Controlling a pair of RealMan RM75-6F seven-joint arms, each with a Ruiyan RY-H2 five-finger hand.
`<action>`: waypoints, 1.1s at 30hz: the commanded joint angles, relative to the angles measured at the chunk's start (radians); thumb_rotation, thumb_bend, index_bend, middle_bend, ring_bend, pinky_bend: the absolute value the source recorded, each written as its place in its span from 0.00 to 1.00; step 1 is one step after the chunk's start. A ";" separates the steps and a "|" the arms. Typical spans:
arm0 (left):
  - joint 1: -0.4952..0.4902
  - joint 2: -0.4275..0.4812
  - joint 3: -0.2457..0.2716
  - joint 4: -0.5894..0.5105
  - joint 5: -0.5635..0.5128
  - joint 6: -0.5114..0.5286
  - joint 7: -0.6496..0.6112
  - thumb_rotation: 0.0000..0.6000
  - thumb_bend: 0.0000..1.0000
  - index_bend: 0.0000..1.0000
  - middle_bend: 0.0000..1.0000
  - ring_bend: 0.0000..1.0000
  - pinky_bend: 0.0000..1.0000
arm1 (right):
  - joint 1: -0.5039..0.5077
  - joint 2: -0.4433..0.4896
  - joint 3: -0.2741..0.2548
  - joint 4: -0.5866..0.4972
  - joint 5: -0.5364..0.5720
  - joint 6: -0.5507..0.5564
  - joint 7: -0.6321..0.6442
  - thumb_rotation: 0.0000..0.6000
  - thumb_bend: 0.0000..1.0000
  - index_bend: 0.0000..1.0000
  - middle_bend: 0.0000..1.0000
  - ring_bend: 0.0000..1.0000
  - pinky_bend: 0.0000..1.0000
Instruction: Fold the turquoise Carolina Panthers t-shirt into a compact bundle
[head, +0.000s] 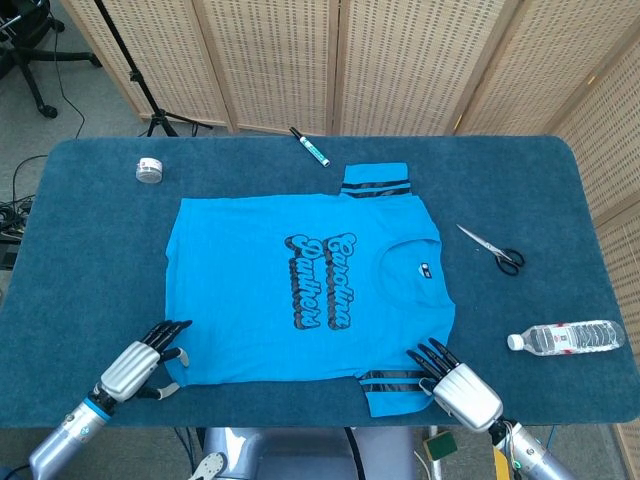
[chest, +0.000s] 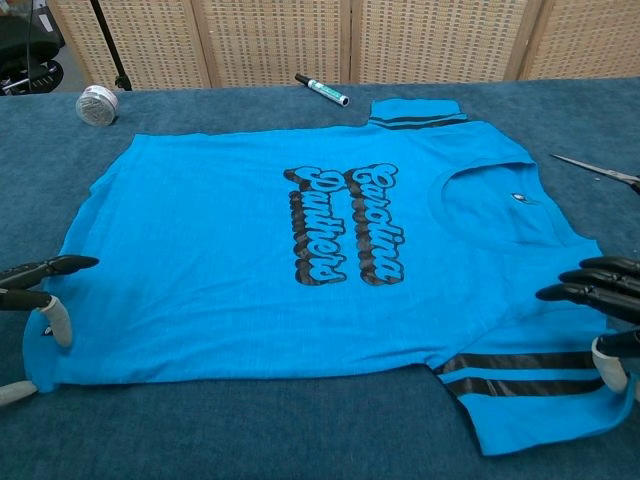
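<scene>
We see the turquoise t-shirt (head: 300, 290) lying flat on the blue table (head: 90, 250), long axis running from our left hand (head: 140, 362) to our right hand (head: 455, 385), collar toward the right hand. Left fingers sit spread at the hem corner, right fingers spread over the striped near sleeve (chest: 520, 385); neither holds cloth. A water bottle (head: 565, 338) lies beyond the right hand.
</scene>
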 joint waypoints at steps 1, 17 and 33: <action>-0.002 -0.002 -0.001 0.000 -0.002 -0.002 -0.002 1.00 0.32 0.49 0.00 0.00 0.00 | 0.000 0.000 0.000 0.000 0.000 0.000 0.000 1.00 0.52 0.64 0.09 0.00 0.00; -0.009 -0.003 -0.001 -0.008 -0.006 0.001 0.006 1.00 0.49 0.66 0.00 0.00 0.00 | 0.000 0.000 0.000 0.000 0.000 0.000 0.000 1.00 0.52 0.64 0.09 0.00 0.00; -0.003 0.036 0.018 -0.045 -0.001 0.017 -0.021 1.00 0.55 0.80 0.00 0.00 0.00 | -0.005 0.008 -0.009 -0.008 -0.007 0.010 0.003 1.00 0.52 0.64 0.09 0.00 0.00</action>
